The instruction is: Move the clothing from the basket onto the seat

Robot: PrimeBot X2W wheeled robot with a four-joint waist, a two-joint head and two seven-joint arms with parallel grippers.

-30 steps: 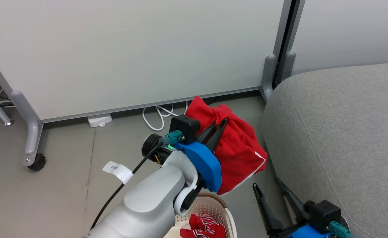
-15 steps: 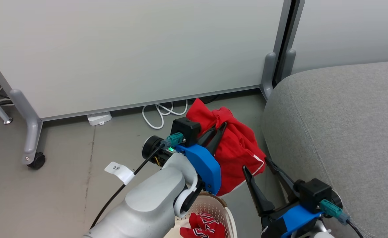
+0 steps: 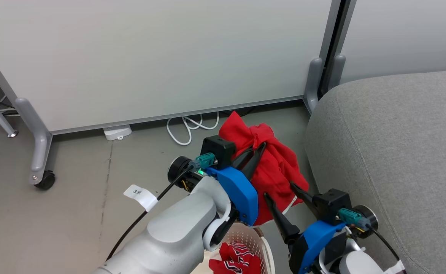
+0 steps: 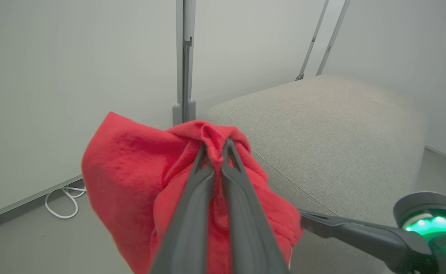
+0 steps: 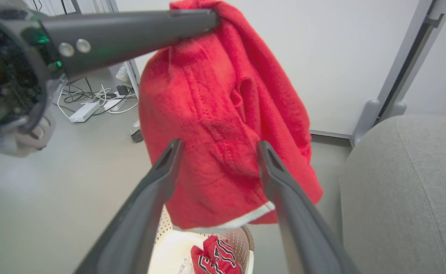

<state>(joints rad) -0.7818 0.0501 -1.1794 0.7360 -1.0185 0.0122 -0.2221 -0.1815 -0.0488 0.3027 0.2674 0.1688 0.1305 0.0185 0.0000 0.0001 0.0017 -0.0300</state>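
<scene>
Red garment (image 4: 127, 167) in left hand (image 4: 216, 146)

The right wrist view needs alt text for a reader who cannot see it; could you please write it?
A plain red garment with white trim hangs pinched in the shut left hand. The right hand, fingers open, points at it from below. At the bottom edge sits a cream basket holding a striped red garment, with a grey sofa at the right.

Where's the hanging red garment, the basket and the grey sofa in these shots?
red garment (image 3: 280, 167), head view, its middle folds.
basket (image 3: 245, 236), head view, perforated inner wall.
grey sofa (image 3: 397, 144), head view, top of the cushion.
</scene>
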